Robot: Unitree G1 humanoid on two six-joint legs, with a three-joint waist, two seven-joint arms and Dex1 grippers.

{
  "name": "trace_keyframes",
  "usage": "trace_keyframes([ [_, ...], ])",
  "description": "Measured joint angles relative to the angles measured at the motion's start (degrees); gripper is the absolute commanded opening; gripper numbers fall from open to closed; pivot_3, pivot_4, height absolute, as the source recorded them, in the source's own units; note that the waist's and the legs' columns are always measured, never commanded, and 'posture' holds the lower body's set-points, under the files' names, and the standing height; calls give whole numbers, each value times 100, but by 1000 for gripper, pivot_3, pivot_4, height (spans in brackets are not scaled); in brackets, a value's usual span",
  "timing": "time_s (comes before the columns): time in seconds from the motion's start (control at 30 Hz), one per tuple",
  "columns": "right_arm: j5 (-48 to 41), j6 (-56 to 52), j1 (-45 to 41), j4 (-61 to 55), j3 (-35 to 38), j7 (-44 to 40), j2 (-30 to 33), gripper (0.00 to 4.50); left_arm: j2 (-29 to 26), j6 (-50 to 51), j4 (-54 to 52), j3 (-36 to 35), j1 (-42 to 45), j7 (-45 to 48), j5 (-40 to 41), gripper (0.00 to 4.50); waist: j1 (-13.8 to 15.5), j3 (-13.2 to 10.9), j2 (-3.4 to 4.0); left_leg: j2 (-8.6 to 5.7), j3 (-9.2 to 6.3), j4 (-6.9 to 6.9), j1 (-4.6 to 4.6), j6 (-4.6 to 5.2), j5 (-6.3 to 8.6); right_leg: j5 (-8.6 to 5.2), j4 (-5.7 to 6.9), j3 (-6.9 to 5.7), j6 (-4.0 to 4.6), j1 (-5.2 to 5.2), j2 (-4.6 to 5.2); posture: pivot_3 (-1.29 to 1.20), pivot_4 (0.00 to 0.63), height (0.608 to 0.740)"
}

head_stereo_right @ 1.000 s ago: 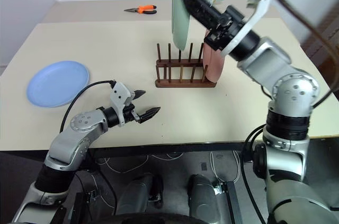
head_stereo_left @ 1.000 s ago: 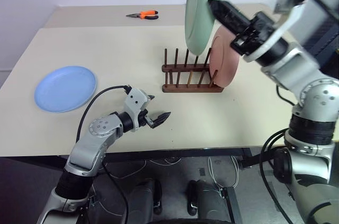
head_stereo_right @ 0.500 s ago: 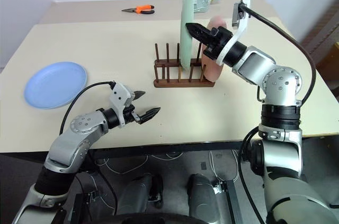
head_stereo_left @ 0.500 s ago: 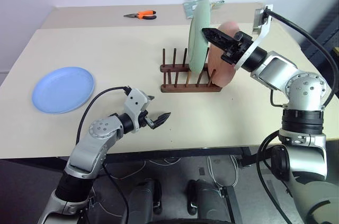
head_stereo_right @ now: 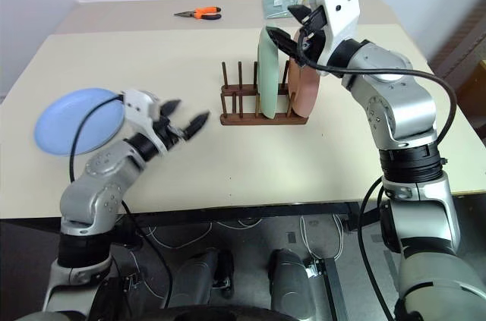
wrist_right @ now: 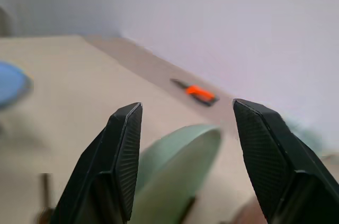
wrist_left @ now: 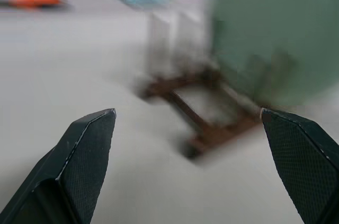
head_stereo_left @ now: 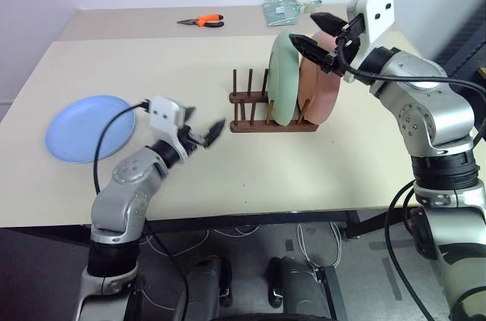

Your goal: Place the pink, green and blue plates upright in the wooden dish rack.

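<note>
Green plate [head_stereo_left: 282, 78] and pink plate [head_stereo_left: 320, 87] upright in rack [head_stereo_left: 266, 112], just below open right fingers [head_stereo_left: 317, 33]. Next: open, empty left fingers [head_stereo_left: 206, 133] fetch blue plate [head_stereo_left: 89, 127], lying flat on surface to their left.

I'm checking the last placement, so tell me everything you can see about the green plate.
The green plate is pale mint, smooth and round, plastic by its look. It stands upright on edge in the wooden dish rack, between the pegs, leaning slightly toward the pink plate just to its right; whether they touch is unclear. The right claw hangs open just above its top rim, not gripping it.
</note>
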State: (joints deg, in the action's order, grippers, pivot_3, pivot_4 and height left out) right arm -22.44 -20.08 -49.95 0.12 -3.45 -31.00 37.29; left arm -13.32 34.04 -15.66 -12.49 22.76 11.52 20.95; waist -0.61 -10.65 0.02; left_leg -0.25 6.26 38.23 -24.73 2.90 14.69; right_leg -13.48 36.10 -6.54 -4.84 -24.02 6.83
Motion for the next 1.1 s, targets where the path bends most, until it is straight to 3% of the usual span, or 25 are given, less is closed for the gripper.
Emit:
trace_keyframes([
  [0.1, 183, 340, 16, -240, 1, -336, 22, 4486, 94, 188, 556, -902, 702, -2070, -849, 4500, -18, -5, -8, 3, -1, -1, 0, -3, -2, 1, 0, 1, -1, -1, 0, 0, 150, 740],
  [0.23, 40, 225, 243, -958, -71, -784, -105, 4486, 393, 788, 446, -1804, 824, -3795, -1511, 4500, 27, -2, -31, 3, -5, -6, 0, -1, -1, 2, -1, -3, -4, 9, 1, 0, 150, 740],
  [0.43, -87, -141, 1106, -1776, -804, -1164, -541, 4486, 713, 2075, 544, -2902, 1136, -4196, -1012, 4500, 155, -7, -67, -4, -16, 7, 0, -2, 1, 4, -7, -13, -7, 16, 4, 0, 150, 740],
  [0.53, -5, -148, 1289, -1865, -806, -1161, -574, 4500, 765, 2392, 758, -3241, 1197, -4185, -764, 3671, 135, -5, -77, -3, -18, 6, 0, -5, 1, 4, -7, -15, -7, 15, 0, 0, 150, 740],
  [0.6, 130, -136, 1475, -1878, -841, -1161, -579, 4500, 733, 2440, 786, -3525, 1351, -4163, -568, 2663, 134, -4, -75, -2, -18, 2, 6, -13, -4, 4, -6, -14, -7, 16, 0, 0, 150, 740],
  [0.77, 482, -51, 1596, -1833, -926, -1131, -593, 4500, 654, 2349, 877, -3501, 1322, -3815, -395, 141, 134, -5, -77, -3, -15, 2, 7, -14, -4, 4, -5, -14, -7, 16, -1, 0, 150, 740],
  [0.93, 779, -2, 1560, -1610, -948, -1130, -619, 4500, 451, 1554, 165, -2202, 901, -2838, -426, 55, 140, -5, -78, -4, -15, 2, 8, -17, -2, 4, -7, -14, -6, 20, 0, 0, 150, 740],
  [1.1, 1510, 681, 1154, -1272, -1332, -1165, -789, 4500, 788, 1317, -919, -1184, 842, -2287, -119, 55, 70, -5, -78, 0, -12, -2, 13, -20, -5, 3, -7, -5, -5, 17, -3, 0, 150, 740],
])
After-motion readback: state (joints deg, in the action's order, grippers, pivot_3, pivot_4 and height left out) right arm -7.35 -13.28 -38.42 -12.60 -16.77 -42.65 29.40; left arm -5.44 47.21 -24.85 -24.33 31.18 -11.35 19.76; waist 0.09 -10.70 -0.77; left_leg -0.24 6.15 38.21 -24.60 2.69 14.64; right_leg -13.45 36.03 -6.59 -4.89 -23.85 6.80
